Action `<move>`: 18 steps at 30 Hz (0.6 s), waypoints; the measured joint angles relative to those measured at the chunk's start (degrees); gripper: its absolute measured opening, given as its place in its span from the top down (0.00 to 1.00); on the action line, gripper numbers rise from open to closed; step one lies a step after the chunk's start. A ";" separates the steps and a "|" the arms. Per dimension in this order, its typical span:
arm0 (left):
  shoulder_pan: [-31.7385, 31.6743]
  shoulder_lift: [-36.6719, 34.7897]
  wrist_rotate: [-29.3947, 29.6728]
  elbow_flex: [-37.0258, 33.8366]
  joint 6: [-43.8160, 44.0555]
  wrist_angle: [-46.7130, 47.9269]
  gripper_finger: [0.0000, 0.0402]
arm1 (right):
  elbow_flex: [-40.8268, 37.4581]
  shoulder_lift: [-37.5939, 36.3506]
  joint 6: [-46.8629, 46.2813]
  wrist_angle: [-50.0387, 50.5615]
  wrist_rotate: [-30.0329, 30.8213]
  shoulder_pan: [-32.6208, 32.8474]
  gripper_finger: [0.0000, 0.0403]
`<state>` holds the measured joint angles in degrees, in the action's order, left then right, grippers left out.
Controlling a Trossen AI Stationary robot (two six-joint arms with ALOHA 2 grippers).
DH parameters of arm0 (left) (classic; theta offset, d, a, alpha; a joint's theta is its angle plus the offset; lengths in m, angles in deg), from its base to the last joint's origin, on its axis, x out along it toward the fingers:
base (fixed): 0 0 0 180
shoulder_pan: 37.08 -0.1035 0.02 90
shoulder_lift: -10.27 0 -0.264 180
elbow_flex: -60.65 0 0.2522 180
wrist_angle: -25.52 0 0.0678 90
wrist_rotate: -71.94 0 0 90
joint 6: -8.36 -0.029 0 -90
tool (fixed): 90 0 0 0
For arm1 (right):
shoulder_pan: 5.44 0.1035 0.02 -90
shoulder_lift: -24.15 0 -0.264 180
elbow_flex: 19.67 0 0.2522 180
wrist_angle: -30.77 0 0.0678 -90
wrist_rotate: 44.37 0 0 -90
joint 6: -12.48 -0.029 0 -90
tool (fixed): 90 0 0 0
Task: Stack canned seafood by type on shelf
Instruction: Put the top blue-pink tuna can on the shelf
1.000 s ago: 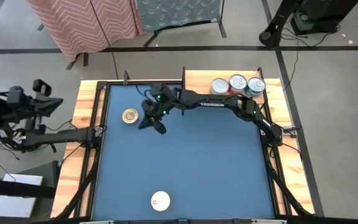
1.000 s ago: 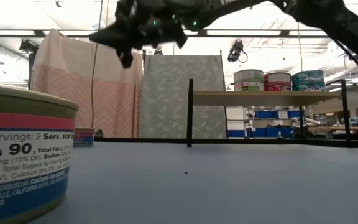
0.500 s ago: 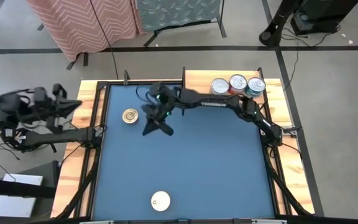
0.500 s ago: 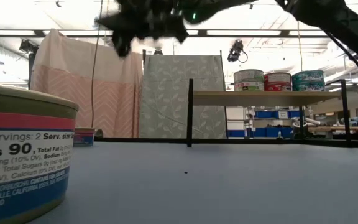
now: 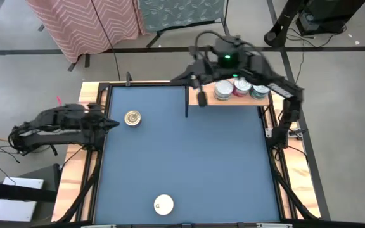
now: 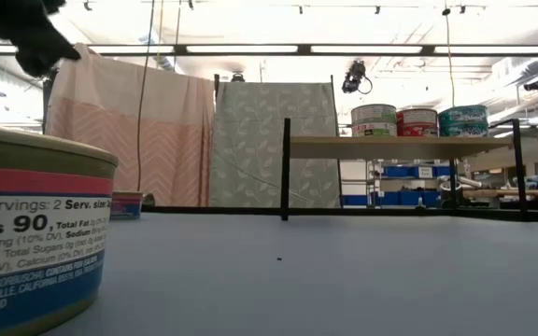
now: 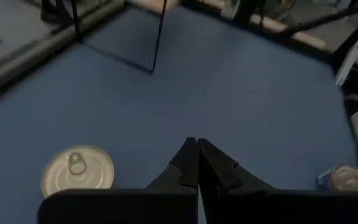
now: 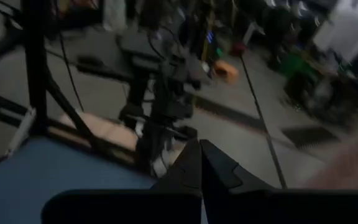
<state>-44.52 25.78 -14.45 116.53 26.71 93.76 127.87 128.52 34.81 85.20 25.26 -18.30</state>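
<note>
Illumination is even and diffuse in the high view, with faint shadows on the tabletop point(image 5: 189, 164). In the low view, ceiling strip lights point(image 6: 250, 49) cause glare and backlighting; the nearest tin point(image 6: 35, 238) is oversized and soft. The right wrist view is dim and motion-blurred.

The tabletop point(image 5: 189, 164) looks matt blue and smooth, with pale bare-wood side rails point(image 5: 84, 107) at its left and right edges. The shelf point(image 6: 390, 142) is a light-wood plank on thin dark metal uprights. The tins point(image 5: 241, 87) on it have shiny metal lids; the tin point(image 5: 132, 118) near the tabletop's left edge looks gold and glossy, the tin point(image 6: 35, 238) close to the low camera wears a printed paper label
</note>
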 joint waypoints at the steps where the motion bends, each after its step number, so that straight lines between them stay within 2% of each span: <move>1: -0.01 0.34 -0.02 -1.47 0.29 -1.04 0.99 | 0.00 -1.24 0.02 2.59 1.71 0.10 0.99; 6: -0.06 0.66 1.65 -7.73 2.86 -3.34 0.99 | -0.02 -4.19 -0.20 10.40 9.00 1.61 0.99; 12: -0.06 3.29 7.39 -8.23 9.32 -4.18 0.99 | -0.06 -5.70 -1.53 12.83 8.71 3.55 0.99; 18: -0.06 9.72 6.96 -8.30 17.09 -5.99 0.99 | -0.06 -5.60 -1.57 12.86 8.75 4.77 0.99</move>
<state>-44.57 35.50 -7.48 108.23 43.81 87.77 127.80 122.93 33.23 98.06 34.01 -13.54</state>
